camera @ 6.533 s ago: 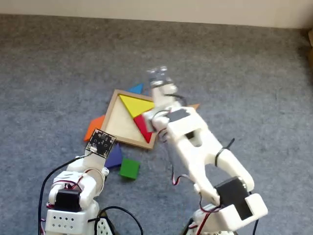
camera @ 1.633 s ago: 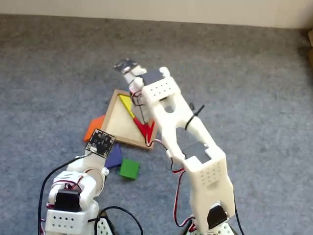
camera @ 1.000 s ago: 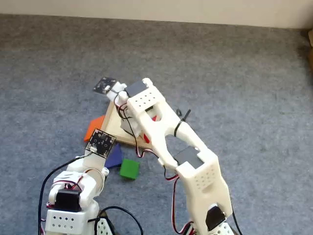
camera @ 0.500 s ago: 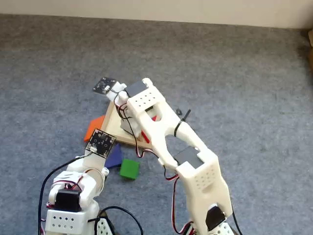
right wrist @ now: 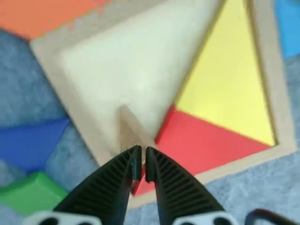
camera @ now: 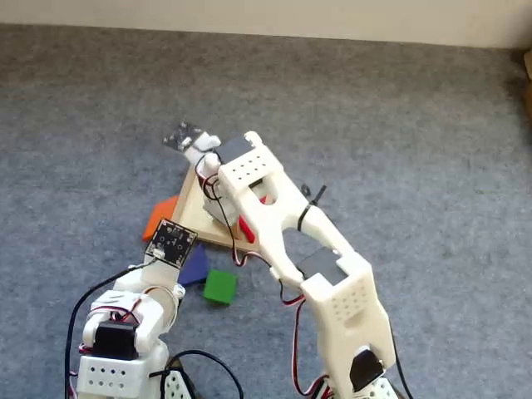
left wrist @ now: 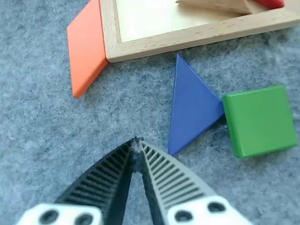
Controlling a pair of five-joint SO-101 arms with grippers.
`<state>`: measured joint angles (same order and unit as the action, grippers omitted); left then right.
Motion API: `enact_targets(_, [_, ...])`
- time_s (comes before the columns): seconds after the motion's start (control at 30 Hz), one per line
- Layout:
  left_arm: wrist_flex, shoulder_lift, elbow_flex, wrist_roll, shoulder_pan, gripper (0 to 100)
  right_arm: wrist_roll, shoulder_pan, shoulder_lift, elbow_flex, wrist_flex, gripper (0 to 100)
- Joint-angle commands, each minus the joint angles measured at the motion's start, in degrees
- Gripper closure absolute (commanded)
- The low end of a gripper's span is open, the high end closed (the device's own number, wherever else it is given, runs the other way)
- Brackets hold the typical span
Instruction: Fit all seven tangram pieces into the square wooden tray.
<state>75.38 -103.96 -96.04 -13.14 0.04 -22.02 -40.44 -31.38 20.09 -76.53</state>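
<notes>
The square wooden tray (right wrist: 79,122) holds a yellow triangle (right wrist: 229,79) and a red triangle (right wrist: 206,143). My right gripper (right wrist: 140,159) is low over the tray's corner, shut on a pale wooden triangle (right wrist: 127,125) that touches down beside the red one. The right arm (camera: 249,179) covers most of the tray (camera: 195,224) from above. My left gripper (left wrist: 136,140) is shut and holds nothing, just above the carpet near the dark blue triangle (left wrist: 190,105). The orange parallelogram (left wrist: 86,44) lies against the tray's (left wrist: 187,40) outer edge. The green square (left wrist: 260,119) touches the blue triangle's tip.
A light blue piece (right wrist: 288,23) lies outside the tray's far edge. Grey carpet surrounds everything. In the high view the orange piece (camera: 160,218), blue triangle (camera: 195,264) and green square (camera: 220,286) sit between the left arm (camera: 170,243) and the tray.
The right arm swung from beyond the tray's far right side to over the tray, then lowered; in the last half second its wrist shifted slightly. The left arm has not moved.
</notes>
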Motion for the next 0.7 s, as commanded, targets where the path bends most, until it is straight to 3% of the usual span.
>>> enact_targets(0.0, [0.3,-0.3,-1.1,0.4,-0.2,99,2.7,1.3,3.9,0.5,5.6,97.4])
enact_targets(0.43, [0.3,-0.3,-1.1,0.4,-0.2,99,4.2,-0.1,0.6,-4.4,11.6,97.4])
enact_targets(0.67, [0.3,-0.3,-1.1,0.4,-0.2,99,4.1,-0.7,0.5,-6.2,8.5,97.4])
